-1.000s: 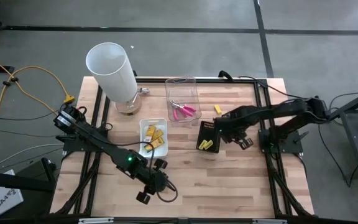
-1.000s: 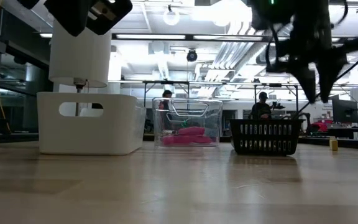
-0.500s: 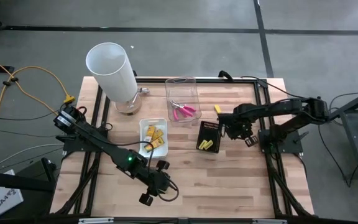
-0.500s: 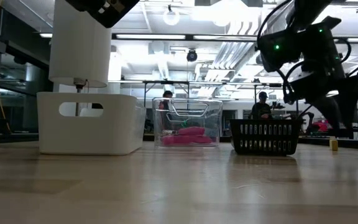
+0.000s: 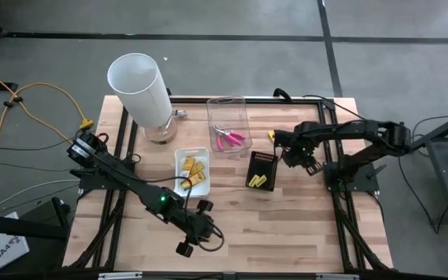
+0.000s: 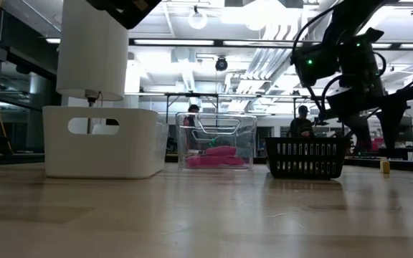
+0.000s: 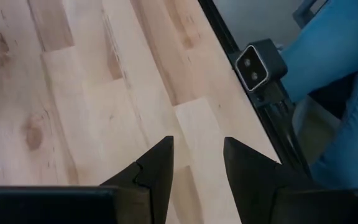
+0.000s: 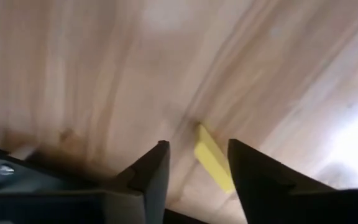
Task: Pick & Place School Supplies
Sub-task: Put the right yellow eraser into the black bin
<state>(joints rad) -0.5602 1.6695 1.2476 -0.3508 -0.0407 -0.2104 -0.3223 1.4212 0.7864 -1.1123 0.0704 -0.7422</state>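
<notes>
Clear tray (image 5: 228,118) held pink tools (image 5: 230,139); white tray (image 5: 194,173) yellow packs (image 5: 194,168); black tray (image 5: 261,169) yellow sticks (image 5: 260,181). Right gripper (image 8: 194,163) jaws released over loose stick (image 8: 213,165); left gripper (image 7: 197,162) jaws released, empty.

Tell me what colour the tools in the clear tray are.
Pink: the plier-like tools in the clear tray show best in the high view.

From overhead we look straight down on the whole table (image 5: 232,210) and both arms. Our low camera sits at tabletop height, facing level across the boards into the room; it shares the white cylinder (image 5: 140,87), clear tray (image 6: 217,140) and black basket (image 6: 307,158) with the top view. Each wrist camera looks closely down at wood, bare in the left view, with a yellow stick in the right.
</notes>
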